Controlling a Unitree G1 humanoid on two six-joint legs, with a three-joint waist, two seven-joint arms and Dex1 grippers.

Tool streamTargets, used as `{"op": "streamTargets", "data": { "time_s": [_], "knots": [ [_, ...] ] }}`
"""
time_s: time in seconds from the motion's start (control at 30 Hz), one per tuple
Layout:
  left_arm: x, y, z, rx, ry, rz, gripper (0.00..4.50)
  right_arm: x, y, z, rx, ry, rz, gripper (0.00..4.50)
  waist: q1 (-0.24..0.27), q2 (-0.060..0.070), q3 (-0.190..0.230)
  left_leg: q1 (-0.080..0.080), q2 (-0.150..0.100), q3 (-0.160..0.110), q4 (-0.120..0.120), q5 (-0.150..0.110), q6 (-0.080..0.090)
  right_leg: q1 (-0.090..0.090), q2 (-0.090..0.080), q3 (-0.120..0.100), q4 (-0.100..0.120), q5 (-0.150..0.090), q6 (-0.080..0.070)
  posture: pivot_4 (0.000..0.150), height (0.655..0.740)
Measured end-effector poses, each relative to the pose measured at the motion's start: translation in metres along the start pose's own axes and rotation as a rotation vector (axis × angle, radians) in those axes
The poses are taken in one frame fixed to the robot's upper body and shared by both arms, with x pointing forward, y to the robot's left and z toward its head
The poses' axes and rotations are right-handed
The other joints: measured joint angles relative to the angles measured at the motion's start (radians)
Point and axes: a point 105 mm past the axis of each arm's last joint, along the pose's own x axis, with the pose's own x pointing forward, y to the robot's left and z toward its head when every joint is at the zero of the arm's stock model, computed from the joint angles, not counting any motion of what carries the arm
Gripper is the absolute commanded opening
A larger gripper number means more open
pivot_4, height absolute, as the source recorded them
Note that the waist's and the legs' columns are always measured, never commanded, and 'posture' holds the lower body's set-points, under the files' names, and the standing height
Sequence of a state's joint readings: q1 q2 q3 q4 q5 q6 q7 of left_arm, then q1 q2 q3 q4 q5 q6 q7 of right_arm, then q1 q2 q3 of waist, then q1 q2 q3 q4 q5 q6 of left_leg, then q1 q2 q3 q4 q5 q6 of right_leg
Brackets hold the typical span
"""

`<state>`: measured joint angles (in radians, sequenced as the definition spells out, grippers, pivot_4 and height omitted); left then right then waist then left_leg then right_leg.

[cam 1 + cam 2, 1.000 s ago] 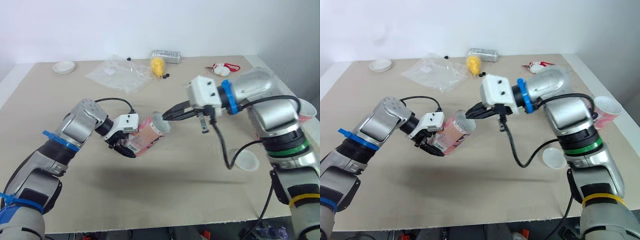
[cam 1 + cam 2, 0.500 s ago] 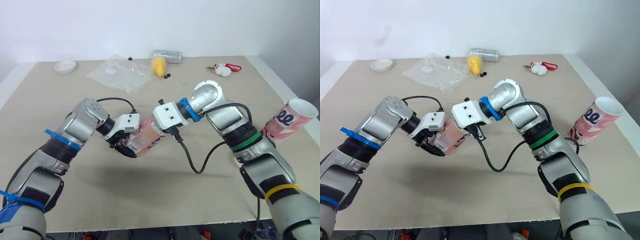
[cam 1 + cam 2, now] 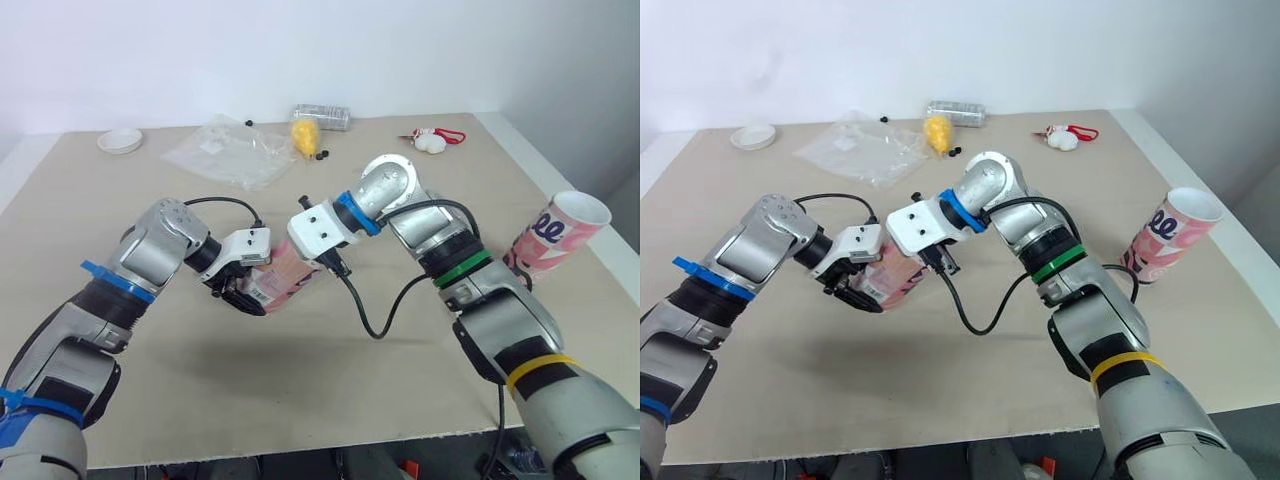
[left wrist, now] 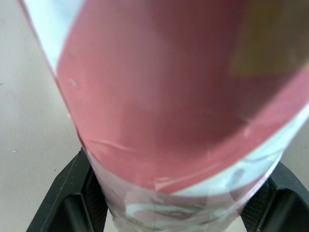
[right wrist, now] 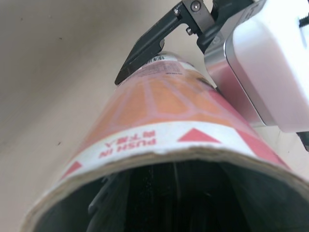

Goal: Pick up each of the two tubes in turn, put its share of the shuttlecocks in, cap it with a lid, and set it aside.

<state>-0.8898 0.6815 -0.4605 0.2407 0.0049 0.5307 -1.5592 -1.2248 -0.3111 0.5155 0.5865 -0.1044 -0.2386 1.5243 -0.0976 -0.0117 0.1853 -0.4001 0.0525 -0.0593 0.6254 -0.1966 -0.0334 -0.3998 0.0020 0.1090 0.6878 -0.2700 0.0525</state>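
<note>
The left tool (image 3: 240, 293) is closed on the lower part of one pink tube (image 3: 285, 275). Its two black fingers (image 4: 65, 200) press on both sides and hold the tube tilted above the worktop (image 3: 300, 390). The right tool (image 3: 312, 258) is at the open mouth of this tube; it is closed. A second tube (image 3: 560, 232), upright, is well apart from the right tool. One white lid (image 3: 119, 141) lies far beyond the left tool.
</note>
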Motion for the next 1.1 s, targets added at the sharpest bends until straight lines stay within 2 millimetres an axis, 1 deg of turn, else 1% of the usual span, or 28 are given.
{"op": "streamTargets", "data": {
  "time_s": [0.13,0.23,0.37,0.43,0.5,0.57,0.63,0.7,0.77,0.9,0.93,1.03,1.1],
  "knots": [
    [0.000,0.000,-0.001,-0.002,0.001,0.003,2.91,0.001,0.001,-0.001,0.007,-0.004,0.013,0.01,-0.002,0.000,-0.001,0.002,0.000,0.000,0.000,0.000,0.000,0.002,0.000,0.000,0.000,0.000,0.000,0.150,0.7400],
    [0.001,0.000,-0.001,0.001,-0.001,0.003,2.91,0.000,0.004,0.001,0.051,-0.029,0.010,0.01,-0.002,0.000,-0.001,0.002,0.000,0.000,0.000,0.000,0.000,0.002,0.000,0.001,0.000,0.000,0.000,0.150,0.7400],
    [0.001,-0.001,0.002,0.019,-0.006,0.003,2.91,-0.008,0.010,0.002,0.134,-0.076,-0.001,0.01,-0.002,0.000,-0.001,0.000,-0.001,0.000,0.000,0.000,0.000,0.001,-0.001,0.001,0.000,-0.001,0.002,0.150,0.7400],
    [0.002,-0.002,0.004,0.026,-0.025,-0.001,2.91,-0.016,0.014,0.002,0.191,-0.101,-0.013,0.01,0.003,0.000,-0.001,-0.004,-0.001,0.000,0.000,0.000,0.000,-0.001,-0.002,0.000,-0.001,-0.001,0.002,0.150,0.7400],
    [0.004,-0.002,0.006,0.035,-0.043,-0.002,2.91,-0.032,0.017,0.006,0.238,-0.138,-0.044,0.01,0.015,0.000,0.000,-0.009,-0.003,0.000,0.001,0.000,0.000,-0.005,-0.004,-0.001,-0.001,-0.001,0.002,0.150,0.7400],
    [0.005,-0.003,0.007,0.040,-0.054,-0.006,2.91,-0.054,0.019,0.015,0.264,-0.177,-0.088,0.01,0.023,0.000,0.001,-0.010,-0.004,0.000,0.001,0.000,0.000,-0.006,-0.005,-0.001,-0.002,0.001,-0.002,0.150,0.7400],
    [0.005,-0.003,0.007,0.039,-0.057,-0.006,2.91,-0.069,0.020,0.023,0.274,-0.199,-0.113,0.01,0.023,0.000,0.001,-0.010,-0.004,0.000,0.000,0.000,0.000,-0.005,-0.005,-0.001,-0.003,0.001,-0.002,0.150,0.7400],
    [0.005,-0.003,0.007,0.039,-0.059,-0.004,2.91,-0.077,0.023,0.026,0.288,-0.206,-0.125,0.01,0.024,0.000,0.001,-0.010,-0.004,0.000,0.000,0.000,0.000,-0.005,-0.005,-0.001,-0.003,0.000,-0.001,0.150,0.7400],
    [0.006,-0.003,0.007,0.037,-0.065,0.000,2.91,-0.088,0.027,0.023,0.318,-0.206,-0.155,0.01,0.025,0.000,0.001,-0.010,-0.004,0.000,0.000,0.000,0.000,-0.005,-0.006,-0.001,-0.003,-0.003,0.004,0.150,0.7400],
    [0.006,-0.003,0.006,0.035,-0.070,0.006,2.91,-0.108,0.032,0.022,0.370,-0.216,-0.223,0.01,0.025,0.000,0.001,-0.010,-0.004,0.000,0.000,0.000,0.000,-0.005,-0.006,-0.001,-0.003,-0.002,0.004,0.150,0.7400],
    [0.006,-0.003,0.005,0.032,-0.079,0.009,2.91,-0.111,0.033,0.023,0.387,-0.239,-0.243,0.01,0.025,0.000,0.001,-0.010,-0.004,0.000,0.000,0.000,0.000,-0.005,-0.006,-0.001,-0.003,-0.002,0.004,0.150,0.7400],
    [0.011,-0.002,0.005,0.036,-0.139,0.038,2.91,-0.120,0.040,0.026,0.511,-0.378,-0.346,0.01,0.030,0.000,0.001,-0.010,-0.005,0.000,0.001,0.000,0.000,-0.004,-0.007,-0.001,-0.004,-0.002,0.004,0.150,0.7400],
    [0.016,-0.001,0.008,0.035,-0.190,0.065,2.91,-0.125,0.043,0.025,0.574,-0.426,-0.416,0.01,0.037,0.000,0.001,-0.011,-0.006,0.000,0.002,0.000,0.000,-0.004,-0.009,-0.001,-0.004,-0.002,0.005,0.150,0.7400]
  ]
}}
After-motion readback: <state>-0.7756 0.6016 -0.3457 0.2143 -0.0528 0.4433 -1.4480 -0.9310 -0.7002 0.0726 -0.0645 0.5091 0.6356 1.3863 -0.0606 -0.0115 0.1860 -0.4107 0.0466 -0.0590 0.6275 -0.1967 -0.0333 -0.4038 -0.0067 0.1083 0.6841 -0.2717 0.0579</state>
